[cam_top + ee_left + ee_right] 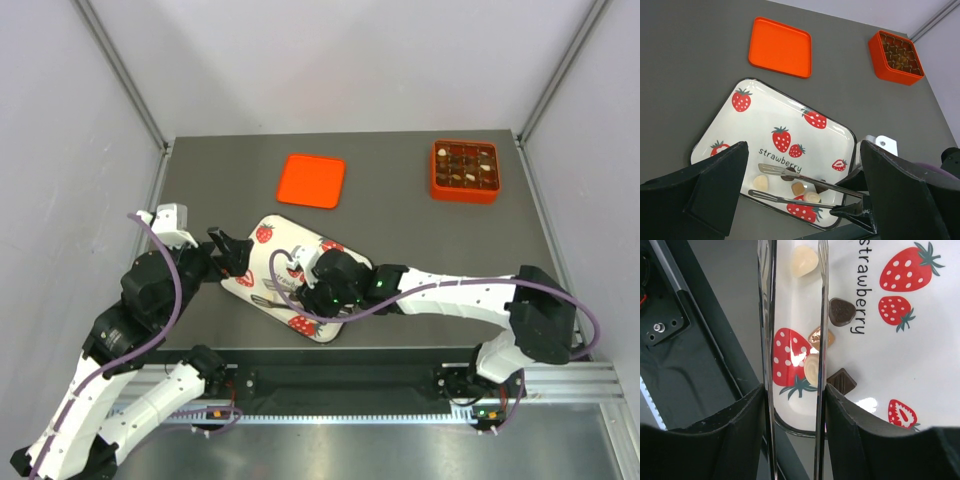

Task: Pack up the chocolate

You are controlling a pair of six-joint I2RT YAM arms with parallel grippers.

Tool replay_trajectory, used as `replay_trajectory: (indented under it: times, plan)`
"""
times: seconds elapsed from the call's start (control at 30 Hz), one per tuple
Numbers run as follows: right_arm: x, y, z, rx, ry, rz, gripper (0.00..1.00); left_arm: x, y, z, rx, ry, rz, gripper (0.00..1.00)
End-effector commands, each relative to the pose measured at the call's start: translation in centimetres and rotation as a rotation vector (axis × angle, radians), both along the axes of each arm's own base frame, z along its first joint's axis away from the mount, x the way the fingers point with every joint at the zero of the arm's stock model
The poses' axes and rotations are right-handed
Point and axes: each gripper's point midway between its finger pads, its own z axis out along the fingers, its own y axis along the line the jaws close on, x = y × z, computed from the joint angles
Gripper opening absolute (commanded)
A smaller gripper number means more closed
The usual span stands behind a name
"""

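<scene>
While the tongs hang over the tray, step in hand: picking the next piece of chocolate (812,369); none is gripped yet.
Right end effector (795,390): clamped on the two arms of metal tongs (821,315), squeezing them partway; the tips stand apart.
Left end effector (803,145): spread wide, holding nothing, poised at the left edge of the tray (755,120).
Chocolate location: five loose pieces lie on the near end of the tray: two cream, one light brown, two dark. A cream piece and the light brown one sit beneath the right-hand tong arm.
Orange box (465,190): far right of the surface (400,230), well apart from the tray; several cells look filled, count not legible.
Orange lid (311,180): lies flat beyond the tray, off the box.
Next move, in my judgement: centre one piece between the tips, lower, close gently, then carry it across to a free cell.
Risk: small, smooth pieces may slip or skid on the glossy tray.
</scene>
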Motion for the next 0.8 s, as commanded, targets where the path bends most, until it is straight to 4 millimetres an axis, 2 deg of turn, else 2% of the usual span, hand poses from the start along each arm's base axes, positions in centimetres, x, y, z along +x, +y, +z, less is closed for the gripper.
replay_trajectory:
  times: [0.0,0.17,0.3,0.47,0.57,0.77]
  plan:
    - [-0.2,1.6,0.8,0.054,-0.014,0.012,0.48,0.0,0.2,0.9,-0.022,-0.026,0.011,0.98]
    - [-0.1,1.1,-1.5,0.007,0.0,-0.01,0.47,0.1,0.0,0.7,-0.026,-0.025,0.008,0.98]
    - [-0.2,0.6,-2.1,-0.01,0.005,-0.022,0.47,0.1,0.0,0.6,-0.024,-0.022,0.007,0.98]
    - [-0.1,0.2,-2.6,-0.029,0.003,-0.033,0.46,0.2,0.0,0.6,-0.024,-0.023,0.008,0.98]
    - [0.3,0.1,-2.6,-0.036,-0.01,-0.053,0.42,0.2,-0.1,0.6,-0.028,-0.022,0.005,0.98]
    - [0.7,0.4,-1.6,-0.007,-0.029,-0.062,0.38,0.2,-0.1,0.6,-0.031,-0.023,0.003,0.98]
